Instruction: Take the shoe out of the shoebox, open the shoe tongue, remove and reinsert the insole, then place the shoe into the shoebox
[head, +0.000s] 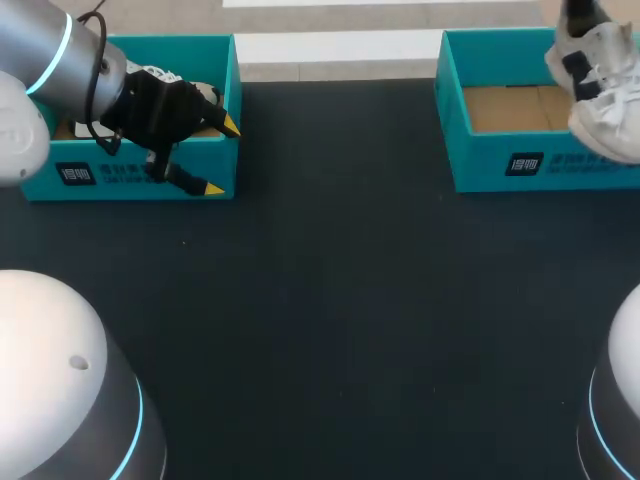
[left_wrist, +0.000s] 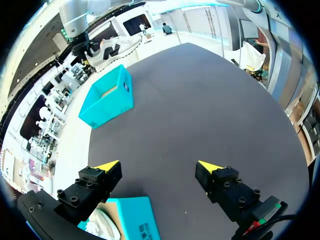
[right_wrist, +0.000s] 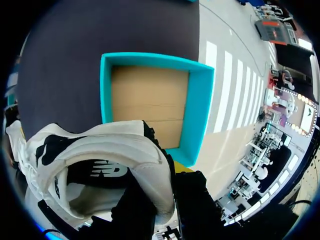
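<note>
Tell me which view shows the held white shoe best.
Right wrist view: the white shoe fills it close up, heel collar, opening and black markings clear, above the teal shoebox. Head view cuts part of it off at the right edge. Left wrist view shows it only small and far off.

The left gripper (left_wrist: 159, 165) hangs with its black, yellow-tipped fingers spread wide over the dark grey worktop (left_wrist: 210, 100), one finger above a near teal cardboard shoebox (left_wrist: 137, 222). Near the worktop's far edge stands a second teal shoebox (left_wrist: 107, 97); the right arm (left_wrist: 75, 17) holds a white and black sneaker (left_wrist: 112, 50) above it.
</note>
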